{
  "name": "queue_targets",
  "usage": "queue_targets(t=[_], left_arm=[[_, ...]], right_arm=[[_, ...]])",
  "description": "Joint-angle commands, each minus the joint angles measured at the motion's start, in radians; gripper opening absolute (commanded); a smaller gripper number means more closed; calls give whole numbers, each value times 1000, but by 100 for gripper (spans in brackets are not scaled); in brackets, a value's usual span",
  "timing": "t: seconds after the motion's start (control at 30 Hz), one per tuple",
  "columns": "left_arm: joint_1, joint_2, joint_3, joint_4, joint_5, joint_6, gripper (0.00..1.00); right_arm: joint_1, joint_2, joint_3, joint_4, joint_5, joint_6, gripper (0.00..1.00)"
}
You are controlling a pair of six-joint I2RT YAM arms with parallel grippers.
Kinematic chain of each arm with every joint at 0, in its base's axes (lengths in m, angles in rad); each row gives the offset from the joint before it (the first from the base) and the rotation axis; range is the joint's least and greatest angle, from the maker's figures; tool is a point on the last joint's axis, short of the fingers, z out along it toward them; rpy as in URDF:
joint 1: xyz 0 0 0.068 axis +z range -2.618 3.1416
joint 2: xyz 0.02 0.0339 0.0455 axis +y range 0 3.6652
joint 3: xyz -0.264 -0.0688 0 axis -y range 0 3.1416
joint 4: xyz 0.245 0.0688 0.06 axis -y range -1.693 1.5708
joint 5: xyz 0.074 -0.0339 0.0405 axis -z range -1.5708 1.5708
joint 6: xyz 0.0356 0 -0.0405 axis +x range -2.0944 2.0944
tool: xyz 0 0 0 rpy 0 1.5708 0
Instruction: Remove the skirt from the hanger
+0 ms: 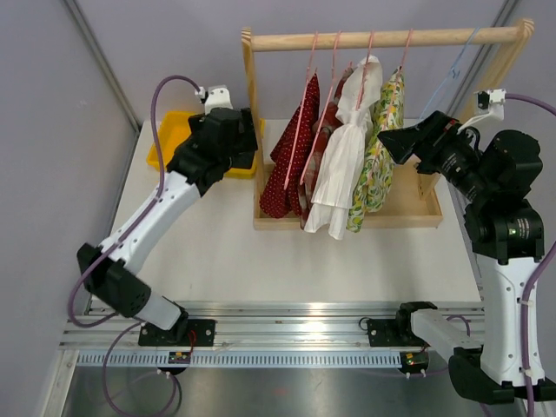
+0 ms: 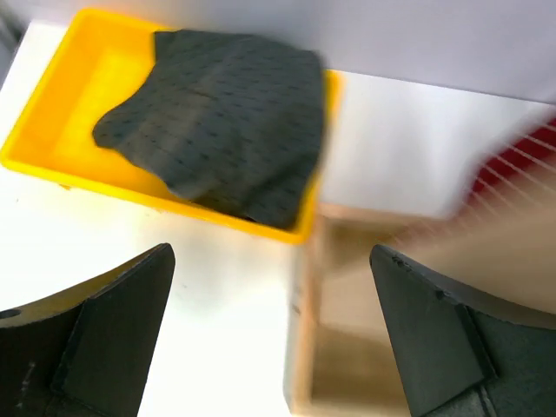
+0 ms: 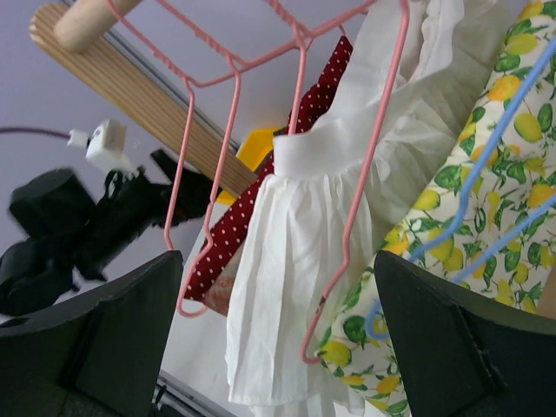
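A wooden rack (image 1: 382, 39) holds several garments on pink hangers: a red polka-dot one (image 1: 287, 165), a white pleated skirt (image 1: 343, 165) and a lemon-print one (image 1: 378, 165). My right gripper (image 1: 391, 139) is open and empty, just right of the lemon-print garment. In the right wrist view the white skirt (image 3: 295, 261) on its pink hanger (image 3: 373, 200) hangs between my open fingers (image 3: 278, 256), some way off. My left gripper (image 1: 248, 139) is open and empty by the rack's left post. It hovers (image 2: 271, 252) in front of a yellow tray (image 2: 52, 113) that holds a dark cloth (image 2: 226, 122).
The yellow tray (image 1: 169, 135) sits at the table's back left, beside the rack's base (image 1: 408, 213). A blue hanger (image 1: 452, 69) hangs at the right end of the rail, close to my right arm. A wall stands behind the rack.
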Motion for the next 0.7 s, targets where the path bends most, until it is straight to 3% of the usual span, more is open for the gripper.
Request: queue_targets(t=[0.0, 0.2, 0.5, 0.67], left_arm=[[-113, -137, -124, 69, -52, 25, 99], [-209, -407, -395, 47, -34, -33, 99], [-212, -634, -538, -34, -29, -27, 99], [-212, -745, -627, -32, -20, -26, 99]], right_arm=[[7, 62, 73, 62, -16, -21, 100], [7, 159, 177, 79, 19, -7, 100], [7, 275, 119, 192, 111, 19, 98], [12, 363, 122, 221, 113, 30, 82]])
